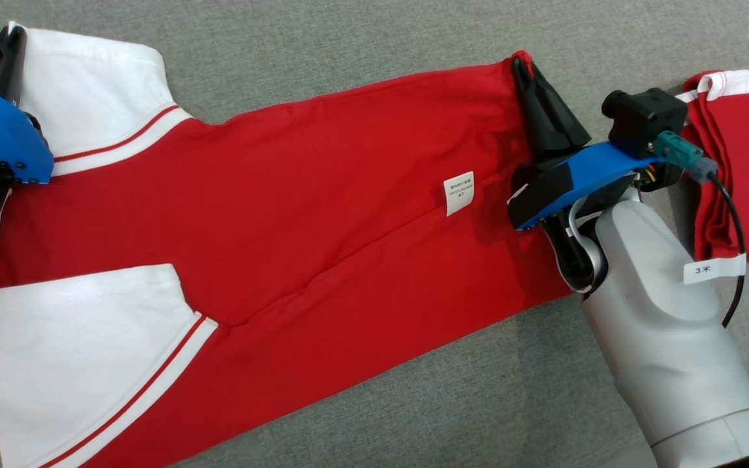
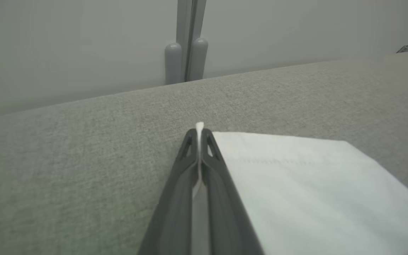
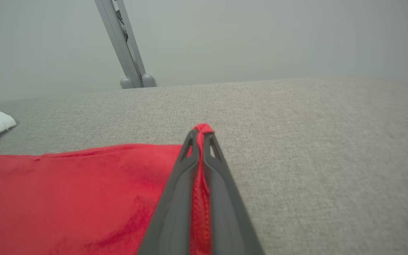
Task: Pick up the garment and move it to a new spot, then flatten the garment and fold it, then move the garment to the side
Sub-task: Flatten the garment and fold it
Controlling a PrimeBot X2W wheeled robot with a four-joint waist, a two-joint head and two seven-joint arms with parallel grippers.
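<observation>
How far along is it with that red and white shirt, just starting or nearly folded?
Done: the red shirt lies spread out on the grey fabric surface. In hand: the left gripper is shut on the white sleeve, the right gripper on the hem corner, likely to start a fold. Left: the folding itself, then moving it aside.

The head camera looks steeply down on the grey table [image 1: 348,52] and takes in most of the garment [image 1: 283,214]. Each wrist camera rides low and close behind its own pincer (left pincer [image 2: 199,131], right pincer [image 3: 202,131]), facing across the table toward a pale wall [image 2: 66,46]. Each shares one garment corner with the head view.
</observation>
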